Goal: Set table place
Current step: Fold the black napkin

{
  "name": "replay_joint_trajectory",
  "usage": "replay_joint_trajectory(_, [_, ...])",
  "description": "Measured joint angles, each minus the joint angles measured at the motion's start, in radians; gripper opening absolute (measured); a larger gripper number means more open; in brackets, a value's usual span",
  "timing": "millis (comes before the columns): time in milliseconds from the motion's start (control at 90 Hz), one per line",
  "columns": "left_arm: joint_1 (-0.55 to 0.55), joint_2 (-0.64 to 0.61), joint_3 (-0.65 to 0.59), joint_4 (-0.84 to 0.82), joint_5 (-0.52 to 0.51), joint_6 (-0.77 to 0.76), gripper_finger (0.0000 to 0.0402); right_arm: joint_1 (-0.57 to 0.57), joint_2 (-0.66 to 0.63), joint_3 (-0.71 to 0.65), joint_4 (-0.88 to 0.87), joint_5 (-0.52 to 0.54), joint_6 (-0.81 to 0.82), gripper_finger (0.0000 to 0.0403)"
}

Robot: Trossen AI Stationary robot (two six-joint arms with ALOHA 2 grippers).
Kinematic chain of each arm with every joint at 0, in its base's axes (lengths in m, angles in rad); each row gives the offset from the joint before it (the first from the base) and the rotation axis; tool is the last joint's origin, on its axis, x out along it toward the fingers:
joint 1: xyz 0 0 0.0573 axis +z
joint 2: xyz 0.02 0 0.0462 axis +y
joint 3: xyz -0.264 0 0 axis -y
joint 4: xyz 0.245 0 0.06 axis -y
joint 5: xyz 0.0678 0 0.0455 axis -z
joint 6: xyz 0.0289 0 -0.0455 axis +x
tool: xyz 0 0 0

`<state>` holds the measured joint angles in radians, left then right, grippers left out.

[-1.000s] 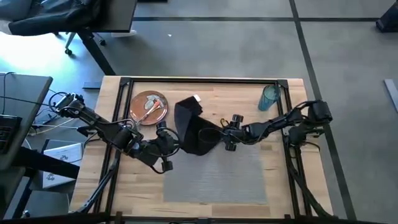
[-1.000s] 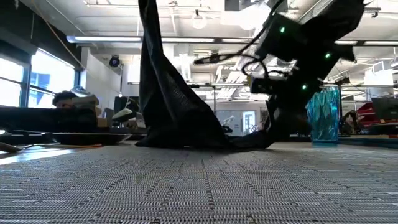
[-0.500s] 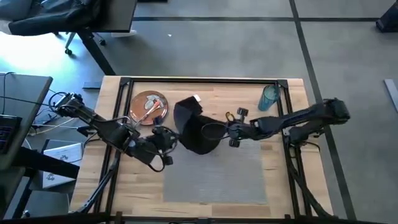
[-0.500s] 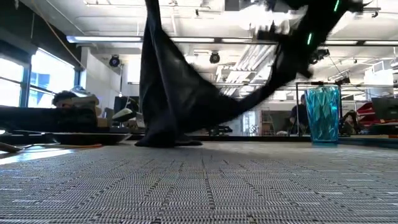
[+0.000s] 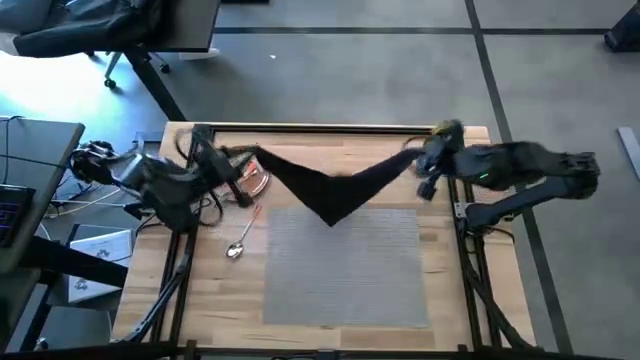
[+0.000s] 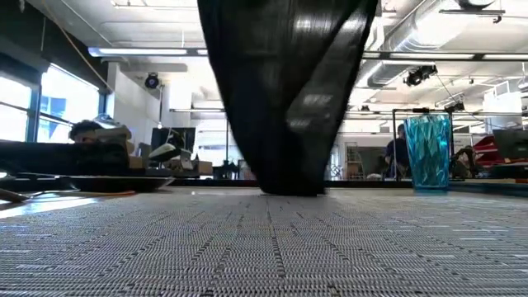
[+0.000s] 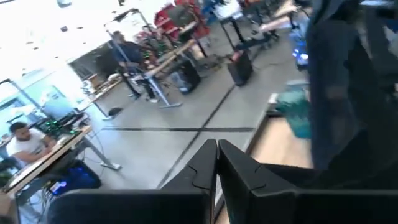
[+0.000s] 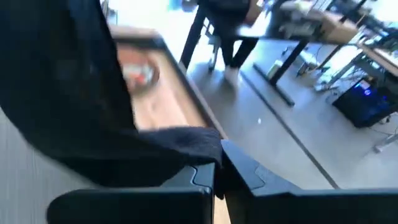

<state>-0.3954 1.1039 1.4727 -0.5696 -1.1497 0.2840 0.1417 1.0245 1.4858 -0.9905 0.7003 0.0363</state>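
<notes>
Both grippers clamp one black napkin (image 5: 330, 190). Left gripper (image 5: 240, 158), near the tabletop's far-left corner, pinches one napkin corner; right gripper (image 5: 425, 158), near the far-right corner, pinches the opposite one. Napkin hangs stretched between them, its low point touching the far edge of the grey placemat (image 5: 345, 265). Plate (image 5: 258, 180) sits near the far-left corner, spoon (image 5: 238, 243) beside the placemat's left edge, tumbler (image 6: 429, 153) toward the far right.
</notes>
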Motion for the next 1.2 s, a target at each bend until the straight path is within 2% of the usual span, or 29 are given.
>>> replay_joint_trajectory(189, [0.058,-0.040,0.009,0.053,0.008,0.097,0.0000,-0.026,0.002,0.138,-0.039,0.015,-0.024,0.0000])
replay_joint_trajectory(378, [0.110,-0.051,0.009,0.144,0.083,0.190,0.0000,-0.049,0.002,0.196,-0.056,0.023,-0.038,0.0000])
replay_joint_trajectory(567, [0.194,-0.041,0.009,0.142,0.170,0.226,0.0000,-0.099,0.003,0.160,-0.077,0.029,-0.065,0.0000])
replay_joint_trajectory(922, [0.454,-0.036,0.009,0.139,0.439,0.237,0.0000,-0.301,0.002,0.088,-0.017,0.021,-0.294,0.0000])
replay_joint_trajectory(1044, [0.439,-0.037,0.009,0.116,0.500,0.197,0.0000,-0.265,-0.007,0.088,-0.072,-0.028,-0.270,0.0000])
replay_joint_trajectory(1200, [0.324,-0.037,0.009,-0.028,0.503,0.076,0.0000,-0.140,-0.031,0.088,-0.196,-0.097,-0.094,0.0000])
